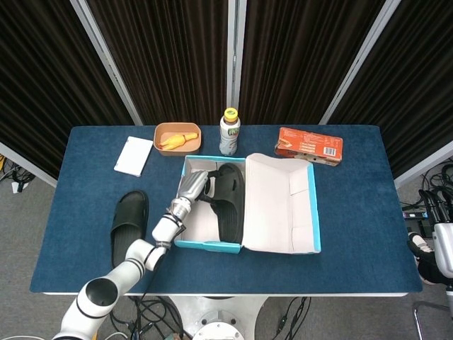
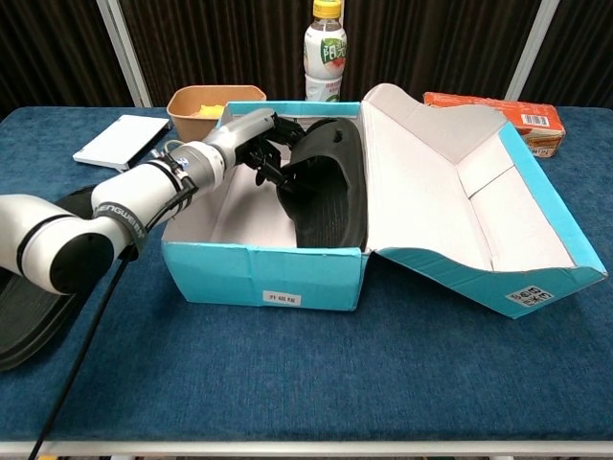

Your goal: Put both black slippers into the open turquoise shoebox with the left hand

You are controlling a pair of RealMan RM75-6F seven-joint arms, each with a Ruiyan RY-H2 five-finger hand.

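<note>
The open turquoise shoebox (image 1: 209, 244) (image 2: 263, 273) stands mid-table, its lid (image 2: 450, 182) folded out to the right. One black slipper (image 1: 228, 205) (image 2: 330, 196) lies inside along the box's right side, tilted on its edge. My left hand (image 1: 194, 185) (image 2: 251, 139) reaches in over the box's left wall, and its dark fingers grip that slipper's strap. The second black slipper (image 1: 129, 225) (image 2: 29, 316) lies flat on the table left of the box, partly behind my left arm in the chest view. A dark shape at the head view's right edge may be my right hand (image 1: 423, 261), too small to read.
Behind the box stand a drink bottle (image 1: 229, 132) (image 2: 326, 48) and an orange bowl (image 1: 177, 137) (image 2: 201, 101) with a yellow rubber chicken. A white pad (image 1: 133, 156) (image 2: 120, 141) lies at the back left. An orange carton (image 1: 308, 145) (image 2: 498, 110) lies at the back right.
</note>
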